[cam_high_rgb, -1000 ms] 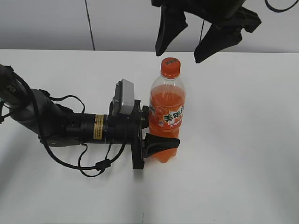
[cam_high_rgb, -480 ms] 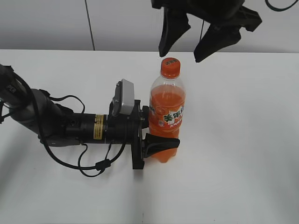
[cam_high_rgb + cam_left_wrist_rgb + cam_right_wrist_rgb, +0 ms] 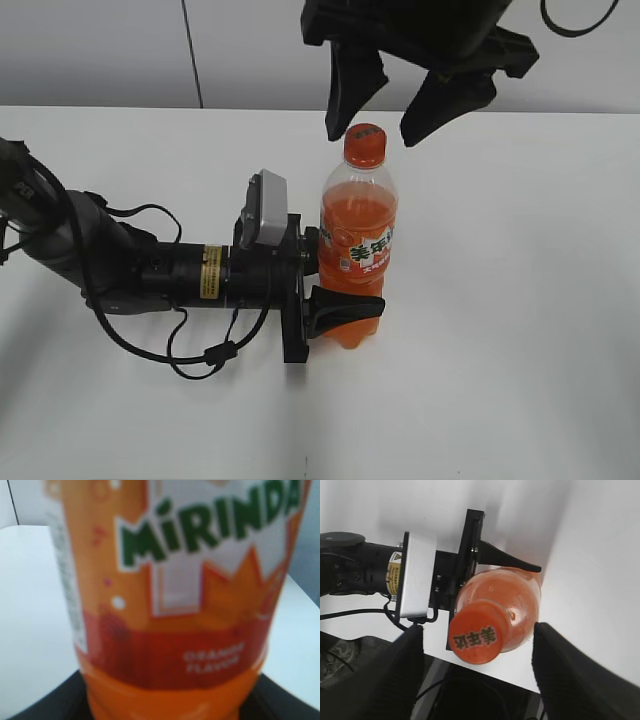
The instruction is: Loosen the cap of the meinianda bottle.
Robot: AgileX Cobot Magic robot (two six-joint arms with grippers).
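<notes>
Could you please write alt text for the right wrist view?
Looking straight down, an orange cap tops a soda bottle between two open black fingers. Another gripper clamps the bottle from the left, on a white table.

We observe a tall clear plastic bottle of orange soda (image 3: pixel 357 255) standing upright at the centre of the frame on a white table (image 3: pixel 520 330). Its small round orange screw cap (image 3: pixel 365 144) sits on the neck. From the left of the frame, a black left gripper (image 3: pixel 345 275) lies low along the table, its jaws closed around the bottle's lower body. At the top of the frame, a black right gripper (image 3: pixel 385 105) hangs with its fingers (image 3: pixel 345 95) spread apart, either side of the cap and just above it, not touching it.
</notes>
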